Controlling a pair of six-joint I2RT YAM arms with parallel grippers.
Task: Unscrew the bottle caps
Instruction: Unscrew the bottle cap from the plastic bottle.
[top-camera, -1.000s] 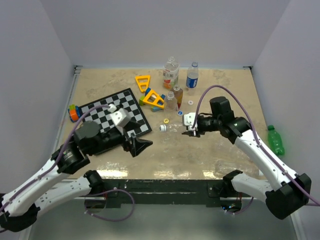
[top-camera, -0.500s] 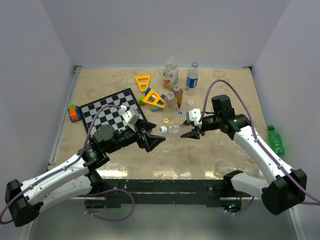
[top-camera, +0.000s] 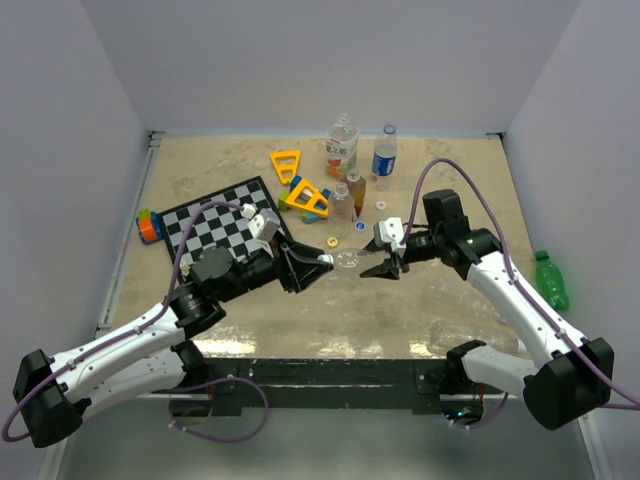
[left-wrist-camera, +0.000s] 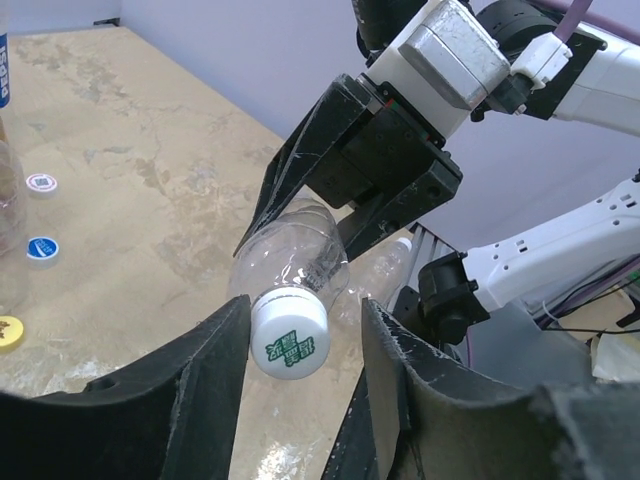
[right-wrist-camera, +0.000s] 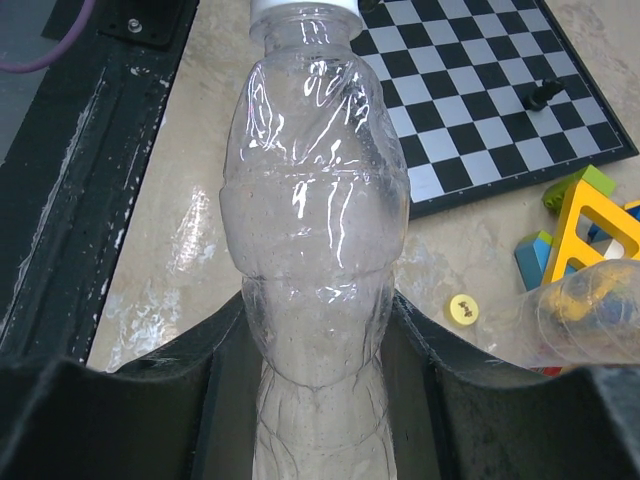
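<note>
My right gripper (top-camera: 385, 262) is shut on the body of a clear bottle (top-camera: 350, 259) and holds it level above the table, neck toward the left arm. In the right wrist view the bottle (right-wrist-camera: 315, 230) fills the gap of that gripper (right-wrist-camera: 317, 335), both pads pressed on it. Its white cap (left-wrist-camera: 290, 338), printed with green letters, sits between the jaws of my left gripper (left-wrist-camera: 305, 322). The left pad touches the cap and a narrow gap shows at the right pad. From above, the left gripper (top-camera: 318, 263) surrounds the cap (top-camera: 327, 257).
Capped bottles stand at the back: orange-labelled (top-camera: 341, 148), blue-labelled (top-camera: 385, 153), and two small ones, one clear and one amber. Loose caps lie nearby: yellow (top-camera: 331, 241), blue (top-camera: 360, 226), white (top-camera: 381, 206). A chessboard (top-camera: 225, 225) lies left, yellow toy frames (top-camera: 308, 198) behind, a green bottle (top-camera: 551, 280) far right.
My left arm has swung right to the bottle's neck and its jaws have narrowed round the cap. The right gripper has raised the bottle slightly and then held still.
</note>
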